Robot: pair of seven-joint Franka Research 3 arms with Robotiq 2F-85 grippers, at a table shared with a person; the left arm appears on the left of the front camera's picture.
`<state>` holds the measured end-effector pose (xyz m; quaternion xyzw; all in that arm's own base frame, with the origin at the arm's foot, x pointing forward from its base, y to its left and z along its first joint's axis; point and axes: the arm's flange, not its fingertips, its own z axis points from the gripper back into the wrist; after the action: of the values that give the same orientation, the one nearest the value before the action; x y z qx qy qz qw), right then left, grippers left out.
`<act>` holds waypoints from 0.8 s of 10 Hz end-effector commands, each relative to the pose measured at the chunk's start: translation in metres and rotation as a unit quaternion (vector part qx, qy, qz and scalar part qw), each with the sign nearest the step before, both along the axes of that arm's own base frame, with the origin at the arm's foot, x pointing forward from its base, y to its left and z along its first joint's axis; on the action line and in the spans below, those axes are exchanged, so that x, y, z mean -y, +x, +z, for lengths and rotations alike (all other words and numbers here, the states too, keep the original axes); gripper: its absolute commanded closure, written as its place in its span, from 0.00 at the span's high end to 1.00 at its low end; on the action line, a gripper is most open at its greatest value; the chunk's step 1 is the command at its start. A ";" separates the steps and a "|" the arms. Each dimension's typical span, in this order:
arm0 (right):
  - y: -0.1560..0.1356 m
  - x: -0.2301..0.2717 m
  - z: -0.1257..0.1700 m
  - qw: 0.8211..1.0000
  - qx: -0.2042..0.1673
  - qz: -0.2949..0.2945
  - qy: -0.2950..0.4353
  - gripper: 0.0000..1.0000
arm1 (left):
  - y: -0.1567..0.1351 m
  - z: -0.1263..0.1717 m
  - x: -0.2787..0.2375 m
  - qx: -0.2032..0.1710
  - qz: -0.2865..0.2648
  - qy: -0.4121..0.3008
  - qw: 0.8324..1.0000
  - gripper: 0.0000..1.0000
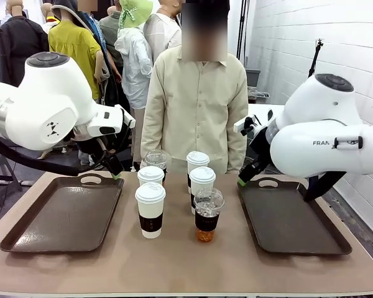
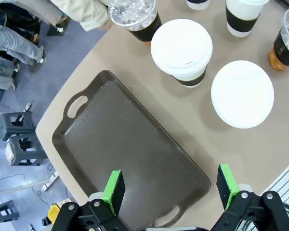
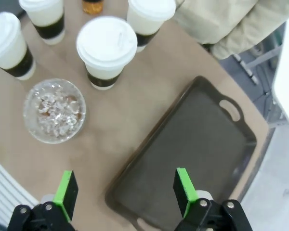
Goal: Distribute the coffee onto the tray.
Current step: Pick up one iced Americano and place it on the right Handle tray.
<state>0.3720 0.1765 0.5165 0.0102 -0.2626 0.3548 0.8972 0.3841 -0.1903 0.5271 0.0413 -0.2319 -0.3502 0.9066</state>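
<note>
The left gripper (image 2: 171,187) and right gripper (image 3: 125,190) hang wide open and empty over two trays (image 1: 62,217); reaching among the tightly clustered cups (image 1: 150,208) could topple a neighbour.

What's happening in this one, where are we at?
Nothing is being handled at this moment. Six cups stand grouped mid-table between the left tray and right tray, and none is on a tray yet. The left gripper hovers open over the left tray, and the right gripper hovers open at the right tray's inner edge. A person stands at the far side.
</note>
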 end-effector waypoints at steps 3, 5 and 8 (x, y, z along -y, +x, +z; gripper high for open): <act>-0.003 0.002 0.020 1.000 0.008 0.025 0.008 1.00 | -0.007 0.019 -0.013 0.007 -0.001 -0.020 1.000 1.00; -0.008 0.008 0.020 0.998 0.020 0.053 0.036 1.00 | -0.008 0.025 -0.025 -0.020 -0.054 -0.058 0.997 1.00; -0.012 0.024 0.018 0.989 0.034 0.099 0.107 1.00 | -0.004 0.027 -0.049 -0.021 -0.110 -0.104 0.988 1.00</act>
<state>0.3643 0.1643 0.5443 0.0767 -0.3121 0.3933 0.8614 0.3840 -0.1511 0.5573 -0.0582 -0.2540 -0.4013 0.8781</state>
